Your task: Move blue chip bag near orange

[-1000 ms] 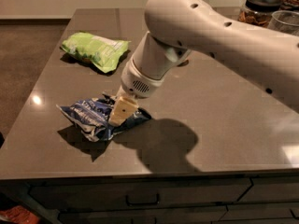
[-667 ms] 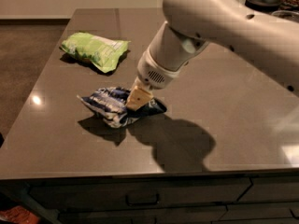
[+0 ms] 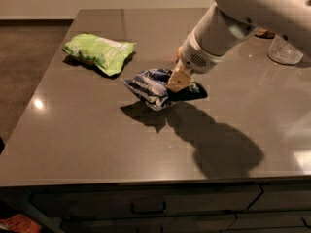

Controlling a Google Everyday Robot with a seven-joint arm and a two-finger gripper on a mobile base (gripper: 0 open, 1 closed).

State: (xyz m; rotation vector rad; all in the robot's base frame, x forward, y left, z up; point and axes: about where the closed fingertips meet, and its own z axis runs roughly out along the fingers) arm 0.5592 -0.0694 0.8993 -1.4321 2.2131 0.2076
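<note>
The blue chip bag (image 3: 151,87) is crumpled and dark navy with white lettering. It hangs just above the grey counter (image 3: 97,130), over its own shadow, near the middle. My gripper (image 3: 177,81) comes down from the upper right on the white arm (image 3: 218,30), and its tan fingers are shut on the bag's right end. The orange does not show plainly. A faint orange sliver (image 3: 179,51) sits at the wrist's left edge, the rest hidden behind the arm.
A light green chip bag (image 3: 99,52) lies at the counter's back left. A clear glass (image 3: 284,50) and a brownish thing (image 3: 265,33) stand at the back right, partly behind the arm. The counter's front edge has drawers (image 3: 146,205) below it.
My gripper has carried the blue chip bag to the right and farther back on the counter, away from the front left area. The green bag has not moved.
</note>
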